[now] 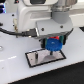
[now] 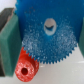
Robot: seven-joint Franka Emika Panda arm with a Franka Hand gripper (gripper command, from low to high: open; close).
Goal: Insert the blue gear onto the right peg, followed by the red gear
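In the exterior view my gripper (image 1: 52,44) is shut on the blue gear (image 1: 52,45), a bright-blue disc held just above the black-framed white plate (image 1: 35,58). The pegs on the plate are in view: one dark peg stands clear on the left part, and another shows just below the blue gear. In the wrist view the blue gear (image 2: 47,32) fills most of the picture, with its central hole showing pale, and a green finger pad (image 2: 10,40) presses its edge. The smaller red gear (image 2: 25,67), with a raised centre and hole, lies partly under the blue gear's rim.
The plate lies on a white table (image 1: 15,70). A black cable (image 1: 12,32) runs from the grey gripper housing across the table at the exterior view's left.
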